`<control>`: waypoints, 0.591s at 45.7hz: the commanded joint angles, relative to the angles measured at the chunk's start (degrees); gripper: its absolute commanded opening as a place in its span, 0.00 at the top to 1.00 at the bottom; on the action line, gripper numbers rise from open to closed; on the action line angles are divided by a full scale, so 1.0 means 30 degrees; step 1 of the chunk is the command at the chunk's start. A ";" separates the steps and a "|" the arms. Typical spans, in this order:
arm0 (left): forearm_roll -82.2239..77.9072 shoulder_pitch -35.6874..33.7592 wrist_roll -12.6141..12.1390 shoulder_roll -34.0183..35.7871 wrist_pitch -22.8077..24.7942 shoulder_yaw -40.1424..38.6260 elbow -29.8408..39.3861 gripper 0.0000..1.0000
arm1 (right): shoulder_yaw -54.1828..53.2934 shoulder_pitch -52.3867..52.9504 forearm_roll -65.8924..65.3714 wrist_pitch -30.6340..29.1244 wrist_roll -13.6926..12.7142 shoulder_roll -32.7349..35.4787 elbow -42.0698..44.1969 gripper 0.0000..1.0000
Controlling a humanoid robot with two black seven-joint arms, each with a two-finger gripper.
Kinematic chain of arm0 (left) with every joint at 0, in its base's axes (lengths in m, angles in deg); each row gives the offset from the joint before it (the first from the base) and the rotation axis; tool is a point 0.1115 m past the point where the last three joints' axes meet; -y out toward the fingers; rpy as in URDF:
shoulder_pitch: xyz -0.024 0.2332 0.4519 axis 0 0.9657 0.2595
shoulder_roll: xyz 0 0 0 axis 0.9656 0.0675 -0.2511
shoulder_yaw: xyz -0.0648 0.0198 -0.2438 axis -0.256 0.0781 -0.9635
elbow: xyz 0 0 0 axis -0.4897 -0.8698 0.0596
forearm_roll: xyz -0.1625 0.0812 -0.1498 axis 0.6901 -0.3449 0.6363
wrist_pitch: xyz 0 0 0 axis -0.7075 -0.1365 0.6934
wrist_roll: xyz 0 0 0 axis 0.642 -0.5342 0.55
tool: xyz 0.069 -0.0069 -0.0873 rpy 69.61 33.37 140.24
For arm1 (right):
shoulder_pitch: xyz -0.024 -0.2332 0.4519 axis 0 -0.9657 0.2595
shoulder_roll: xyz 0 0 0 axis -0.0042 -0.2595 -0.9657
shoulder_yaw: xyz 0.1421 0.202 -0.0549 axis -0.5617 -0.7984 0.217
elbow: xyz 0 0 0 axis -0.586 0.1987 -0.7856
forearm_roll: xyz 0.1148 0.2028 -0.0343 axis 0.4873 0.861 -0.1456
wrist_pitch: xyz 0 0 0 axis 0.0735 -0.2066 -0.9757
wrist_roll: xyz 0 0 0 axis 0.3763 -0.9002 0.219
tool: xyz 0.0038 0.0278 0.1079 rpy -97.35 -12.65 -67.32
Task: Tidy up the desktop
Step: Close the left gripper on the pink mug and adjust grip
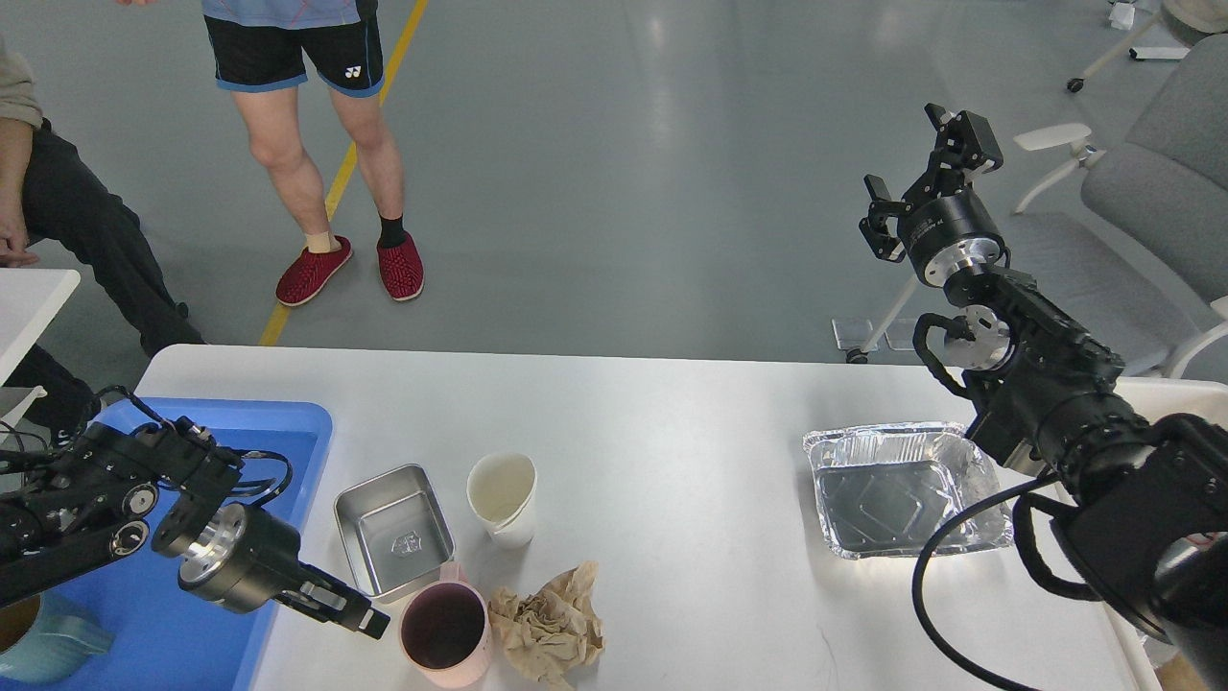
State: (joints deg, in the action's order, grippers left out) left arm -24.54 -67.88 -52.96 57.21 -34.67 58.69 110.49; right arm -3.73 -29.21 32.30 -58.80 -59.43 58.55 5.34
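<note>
Bench (672,432) clutter is light: upright pink mug (444,633), stiff, best taken by rim; left end effector (369,624) beside it, gap unreadable; right end effector (926,163) raised, wide.

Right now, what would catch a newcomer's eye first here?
Probably the pink mug standing by the left gripper at the desktop's near edge, crumpled brown paper beside it. Then the shiny foil tray on the right, and the right gripper raised high, holding nothing.

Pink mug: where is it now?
Head view, front left of the desktop: pink mug upright, just right of the left claw, beside crumpled brown paper.
</note>
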 commanded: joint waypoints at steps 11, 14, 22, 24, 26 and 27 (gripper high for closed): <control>0.0028 -0.0034 -0.0085 -0.0074 0.0524 -0.0108 0.0028 0.92 | -0.0024 -0.0027 -0.0002 0.0001 0.0001 -0.0058 -0.0001 0.00; 0.0116 -0.0034 -0.0203 0.0014 0.0525 -0.0167 -0.0001 0.69 | 0.0006 -0.0026 -0.0002 0.0001 0.0001 -0.0175 -0.0001 0.00; 0.0555 -0.0122 -0.0027 0.2148 0.0787 -0.1716 0.0028 0.34 | -0.0023 -0.0027 -0.0002 0.0001 0.0001 -0.0205 -0.0001 0.00; 0.0847 -0.0151 -0.0027 0.2998 0.1283 -0.2478 -0.0001 0.31 | 0.0005 -0.0027 -0.0002 0.0001 0.0001 -0.0205 -0.0001 0.00; 0.1198 -0.0151 -0.0056 0.3906 0.1927 -0.3356 -0.0031 0.29 | 0.0006 -0.0027 -0.0002 0.0001 0.0001 -0.0205 -0.0001 0.00; 0.1403 -0.0151 -0.0056 0.4404 0.2279 -0.3883 -0.0031 0.29 | 0.0006 -0.0027 -0.0002 0.0001 0.0001 -0.0205 -0.0001 0.00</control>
State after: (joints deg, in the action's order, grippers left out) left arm -22.65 -68.30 -53.09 63.82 -31.78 53.22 110.50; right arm -3.77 -29.26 32.30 -58.80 -59.43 57.95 5.34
